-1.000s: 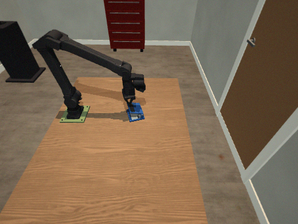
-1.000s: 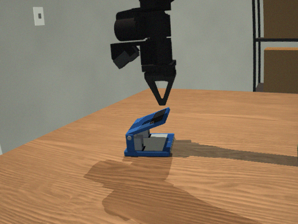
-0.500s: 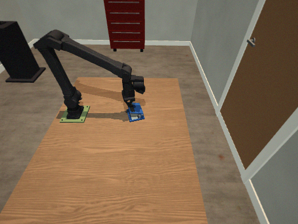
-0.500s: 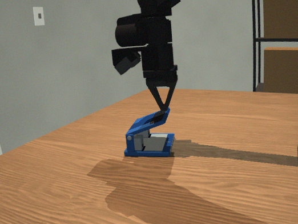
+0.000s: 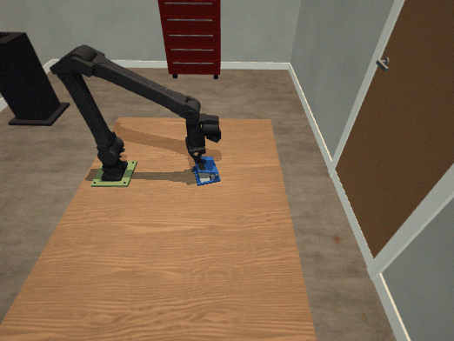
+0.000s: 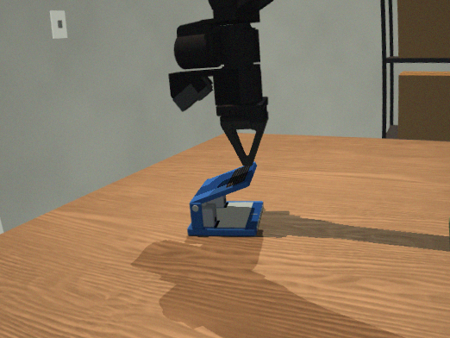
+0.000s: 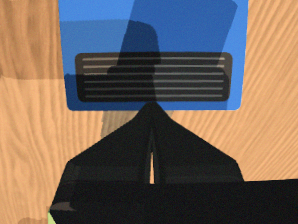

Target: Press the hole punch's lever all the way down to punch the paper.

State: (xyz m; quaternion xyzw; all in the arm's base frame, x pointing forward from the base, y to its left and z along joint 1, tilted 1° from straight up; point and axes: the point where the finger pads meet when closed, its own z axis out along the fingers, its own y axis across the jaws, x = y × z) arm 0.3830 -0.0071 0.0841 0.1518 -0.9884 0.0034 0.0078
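Wooden table point(image 6: 345, 181); closed, empty gripper point(image 6: 246, 164) touching raised lever point(image 6: 230, 181) of upright hole punch point(image 6: 224, 220). Full press left.

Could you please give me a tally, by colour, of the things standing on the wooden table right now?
Blue: 1, the blue hole punch with its raised hinged lever.
Black: 1, the black robot arm, its closed gripper at the lever's ribbed pad.
Green: 1, the green square base plate under the arm.
Total: 3.
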